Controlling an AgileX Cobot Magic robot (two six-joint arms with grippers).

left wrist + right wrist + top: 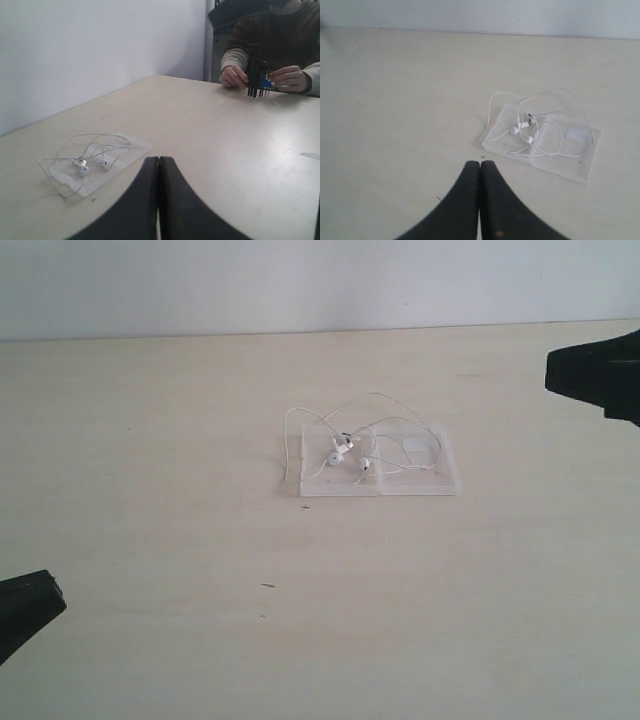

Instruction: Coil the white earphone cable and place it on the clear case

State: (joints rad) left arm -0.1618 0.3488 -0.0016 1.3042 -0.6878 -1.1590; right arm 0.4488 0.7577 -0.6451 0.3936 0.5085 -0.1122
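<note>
**Exterior view.** The clear case (430, 480) lies flat and opened out on the pale bench (150, 440), a little right of the centre of the frame. Its two square halves sit side by side. The white earphone cable (334, 457) lies on it in loose, untidy loops. Both earbuds rest on the left half, and some wire arcs past the case's upper and left edges onto the bench. The left pincer (35, 605) shows only as a dark tip in the lower left corner. The right pincer (590, 370) is a dark tip at the upper right edge. Both are well apart from the case, and from here I cannot tell how their jaws stand.

**Left wrist view.** The left pincer (158, 162) is clenched, its two dark fingers pressed together with nothing between them. The clear case (127, 150) and the white earphone cable (84, 170) lie on the bench (225, 140) some way off, with a white wall (100, 50) behind. At the far edge of the bench a seated person (270, 35) holds a small dark device in both hands.

**Right wrist view.** The right pincer (480, 165) is likewise clenched and holds nothing. The clear case (570, 160) lies apart from it on the bench (395, 90). One half bears a small white label (576, 133). The white earphone cable (513, 131) sprawls over both halves.
</note>
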